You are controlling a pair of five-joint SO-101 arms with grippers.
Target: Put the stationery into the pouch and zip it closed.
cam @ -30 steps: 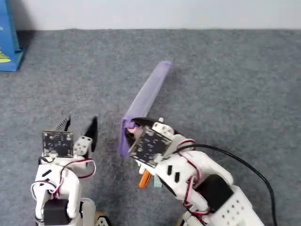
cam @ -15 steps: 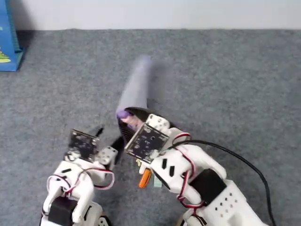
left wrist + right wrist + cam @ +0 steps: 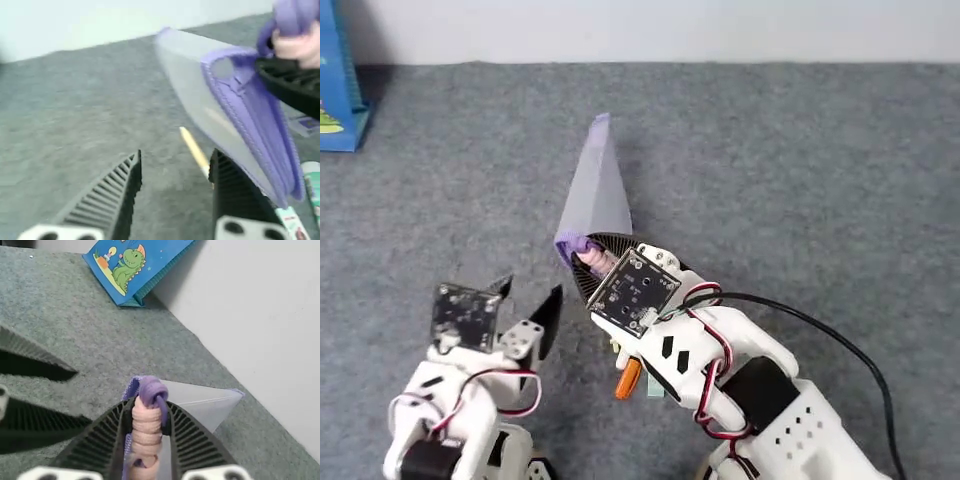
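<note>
Translucent lilac plastic edged with a purple zip: one pouch hangs tilted above the grey carpet between two robot arms, its far tip pointing toward the white wall and its near end raised. The right gripper is clenched on the pouch's pink braided pull, which is topped by a purple loop, the ribbed black jaws pressed against both sides of the cord. The left gripper hovers just beside the pouch's near end, jaws spread wide and grasping nothing. One yellow pencil lies on the carpet beneath the pouch, outside it. One orange item, too hidden to identify, sits on the carpet under the right arm. One blue dinosaur-print box stands against the wall, well apart from the pouch.
</note>
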